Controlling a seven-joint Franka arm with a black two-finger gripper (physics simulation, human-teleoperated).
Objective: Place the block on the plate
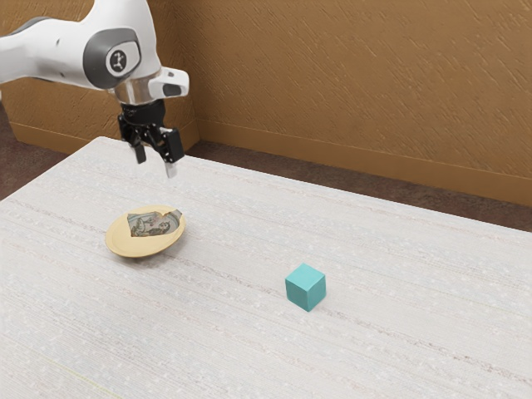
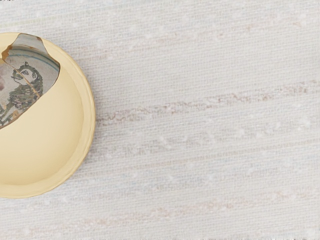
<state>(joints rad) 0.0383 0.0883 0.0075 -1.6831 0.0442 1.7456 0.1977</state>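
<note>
"Gripper (image 1: 155, 165)?"
"We have its fingers (image 1: 173, 148) spread wide, gripping nothing."
"And the teal block (image 1: 306, 288)?"
"We see it on the table (image 1: 399, 332), toward the exterior view's right, well apart from the plate (image 1: 119, 242)."

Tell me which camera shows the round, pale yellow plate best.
The exterior view: the round, pale yellow plate appears whole there, patterned gray patch included. The wrist view looks down on it but cuts part off.

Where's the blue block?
The block sits on the table, off the plate, toward the exterior view's right.
</note>
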